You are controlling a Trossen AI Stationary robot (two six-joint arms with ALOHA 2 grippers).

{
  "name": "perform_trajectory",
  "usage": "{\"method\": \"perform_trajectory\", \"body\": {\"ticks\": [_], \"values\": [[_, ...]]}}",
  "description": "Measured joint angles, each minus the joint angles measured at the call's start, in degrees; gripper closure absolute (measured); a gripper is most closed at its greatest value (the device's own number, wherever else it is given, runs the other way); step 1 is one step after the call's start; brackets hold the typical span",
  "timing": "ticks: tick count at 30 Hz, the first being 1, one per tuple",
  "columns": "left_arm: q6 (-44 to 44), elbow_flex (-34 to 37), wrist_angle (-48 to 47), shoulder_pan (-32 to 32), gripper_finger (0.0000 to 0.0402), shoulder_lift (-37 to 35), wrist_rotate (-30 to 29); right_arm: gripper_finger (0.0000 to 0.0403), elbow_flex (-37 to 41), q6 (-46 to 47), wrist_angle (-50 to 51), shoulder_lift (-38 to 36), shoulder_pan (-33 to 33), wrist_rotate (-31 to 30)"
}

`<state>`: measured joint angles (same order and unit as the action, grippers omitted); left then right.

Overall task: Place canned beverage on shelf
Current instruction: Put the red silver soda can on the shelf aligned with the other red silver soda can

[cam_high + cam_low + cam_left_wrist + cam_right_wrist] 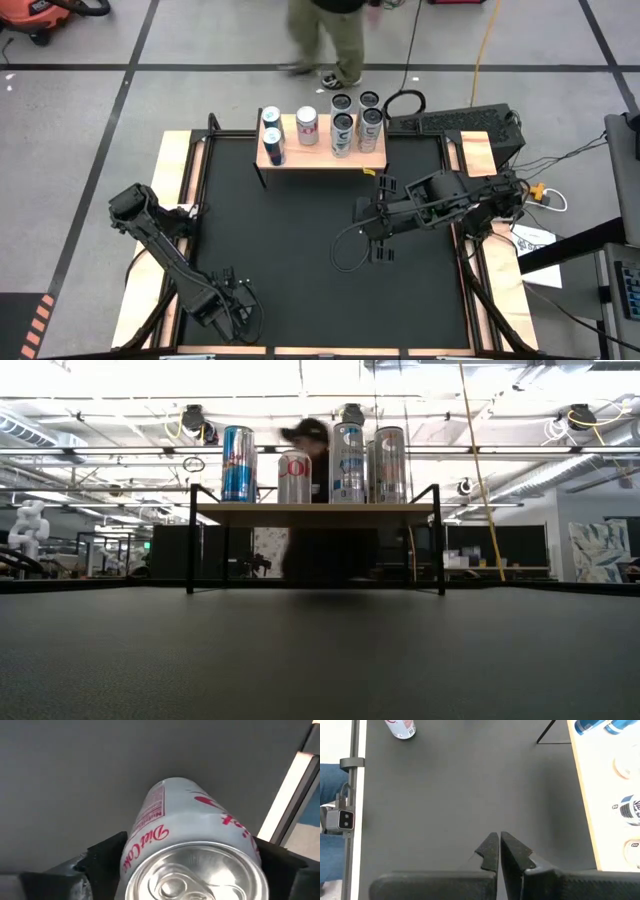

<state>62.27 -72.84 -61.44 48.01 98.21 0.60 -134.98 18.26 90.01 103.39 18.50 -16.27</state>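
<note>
The left claw (pixel 195 870) sits low at the near left corner of the black surface (pixel 300 230), its fingers (pixel 100 857) apart on either side of a white Diet Coke can (pixel 192 840); whether they press it I cannot tell. The right claw (pixel 499 851), fingers together and empty, hovers over the surface's right middle. The shelf (pixel 320 155) stands at the far edge carrying several cans (pixel 345 460)
</note>
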Motion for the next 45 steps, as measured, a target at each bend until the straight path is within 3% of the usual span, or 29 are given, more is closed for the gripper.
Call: {"method": "perform_trajectory", "body": {"ticks": [8, 24, 36, 45], "values": [[-1.6, 0.2, 1.3, 0.0, 0.0102, 0.0, 0.4, 0.0403, 0.0, -0.8, 0.0, 0.0, 0.0, 0.0], [-7.1, 0.3, 2.4, -0.9, 0.0074, 0.0, 0.5, 0.0403, 0.0, -0.8, 0.0, 0.0, 0.0, -0.1], [-23.1, -5.3, 0.5, -10.8, 0.0106, 0.2, 5.1, 0.0403, 0.0, -1.7, 0.0, -0.1, 0.0, -0.1], [-37.5, -16.1, -12.6, -21.6, 0.0108, 0.1, 5.4, 0.0403, 0.0, -2.1, 0.0, -0.1, 0.0, -0.1]]}}
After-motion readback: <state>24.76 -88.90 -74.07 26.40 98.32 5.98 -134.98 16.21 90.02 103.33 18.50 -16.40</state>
